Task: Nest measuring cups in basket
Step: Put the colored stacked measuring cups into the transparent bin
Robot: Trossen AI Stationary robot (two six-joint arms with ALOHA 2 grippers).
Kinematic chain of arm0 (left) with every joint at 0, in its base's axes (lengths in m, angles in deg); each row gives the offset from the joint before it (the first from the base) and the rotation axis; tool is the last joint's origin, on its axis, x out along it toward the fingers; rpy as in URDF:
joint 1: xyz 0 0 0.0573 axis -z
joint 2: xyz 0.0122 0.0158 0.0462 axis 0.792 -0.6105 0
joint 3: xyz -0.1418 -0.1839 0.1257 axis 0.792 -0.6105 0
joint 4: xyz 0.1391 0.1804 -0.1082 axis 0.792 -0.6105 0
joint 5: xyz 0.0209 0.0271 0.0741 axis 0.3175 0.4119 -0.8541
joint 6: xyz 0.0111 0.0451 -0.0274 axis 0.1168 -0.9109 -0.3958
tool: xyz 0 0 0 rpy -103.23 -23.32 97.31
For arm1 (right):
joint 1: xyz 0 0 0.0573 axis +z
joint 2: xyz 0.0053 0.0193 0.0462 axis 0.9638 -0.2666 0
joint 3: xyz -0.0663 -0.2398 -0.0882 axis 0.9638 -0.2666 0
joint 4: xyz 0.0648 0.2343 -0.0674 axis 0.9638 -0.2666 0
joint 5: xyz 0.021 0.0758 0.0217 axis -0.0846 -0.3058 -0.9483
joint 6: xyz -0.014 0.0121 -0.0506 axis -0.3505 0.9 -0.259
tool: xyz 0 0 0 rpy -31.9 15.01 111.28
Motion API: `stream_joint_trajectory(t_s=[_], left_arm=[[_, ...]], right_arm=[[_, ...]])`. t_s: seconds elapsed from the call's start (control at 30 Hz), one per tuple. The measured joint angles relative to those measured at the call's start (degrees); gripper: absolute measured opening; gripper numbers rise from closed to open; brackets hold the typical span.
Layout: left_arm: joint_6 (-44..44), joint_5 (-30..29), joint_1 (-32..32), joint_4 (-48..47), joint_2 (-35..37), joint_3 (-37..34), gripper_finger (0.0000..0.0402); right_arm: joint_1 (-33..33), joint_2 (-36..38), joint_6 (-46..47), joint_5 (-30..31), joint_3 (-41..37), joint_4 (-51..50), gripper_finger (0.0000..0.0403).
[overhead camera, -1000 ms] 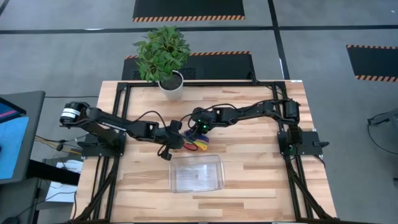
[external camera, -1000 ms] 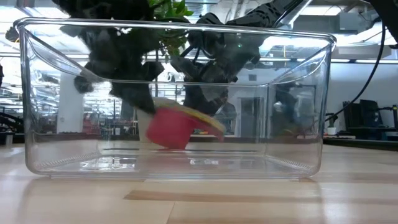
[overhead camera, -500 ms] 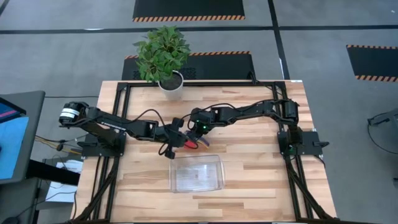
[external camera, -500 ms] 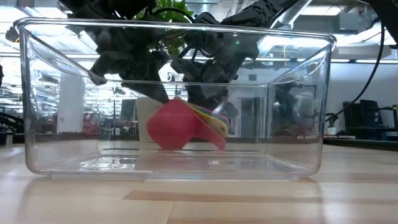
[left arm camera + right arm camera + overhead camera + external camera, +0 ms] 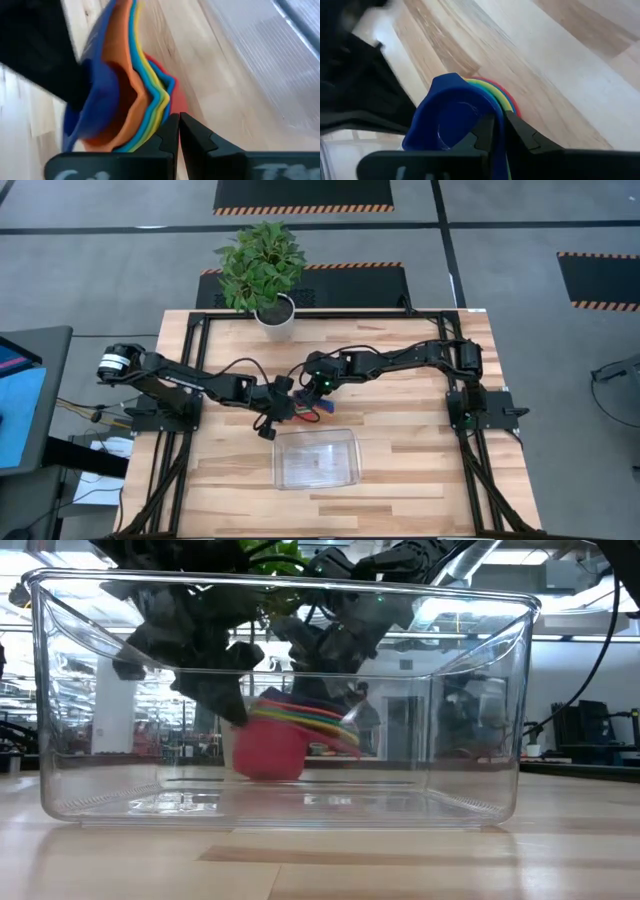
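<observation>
Just beyond the far edge of the basket [image 5: 316, 459], near the middle of the desk [image 5: 420, 450], both arms meet over the stack of measuring cups [image 5: 290, 730]. From the low camera, looking through the clear basket walls, the cups sit nested one inside another — a red one at the bottom, thin yellow, green and blue rims layered above it — and the stack stands outside the basket, behind it, not inside.

From the left comes the left gripper [image 5: 178, 131], its jaws clenched on the thin wall of the red cup; the fanned cup handles, blue outermost over orange, yellow and light blue, lie just beside the jaw tips and seem to touch them.

From the right comes the right gripper [image 5: 501, 131], whose jaws are drawn nearly together around the rim of the dark blue cup [image 5: 447, 117], the innermost of the stack, with green, yellow and red edges showing beyond it.

At the desk's far edge stands a potted plant [image 5: 262, 265], well apart from the cups.
</observation>
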Motion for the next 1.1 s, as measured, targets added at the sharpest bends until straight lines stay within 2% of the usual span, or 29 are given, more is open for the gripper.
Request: stream_joint_trajectory(t_s=[0.33,0.53,0.83,1.1], left_arm=[[1.5,0.0,0.4,3.3,-4.9,0.2,0.0011],[1.6,-0.4,0.6,1.8,-4.3,0.0,0.0011],[1.6,-1.3,0.6,1.3,-3.9,0.0,0.0011],[2.3,-3.9,0.5,-5.7,0.2,0.7,0.0011]], right_arm=[[0.2,0.0,-1.3,0.1,0.2,-0.1,0.0052],[0.5,0.0,-2.8,0.0,0.1,-0.4,0.0062],[0.6,0.0,-2.9,-0.4,0.1,-0.2,0.0134],[0.1,0.6,-3.2,-0.9,-0.1,-1.2,0.0193]])
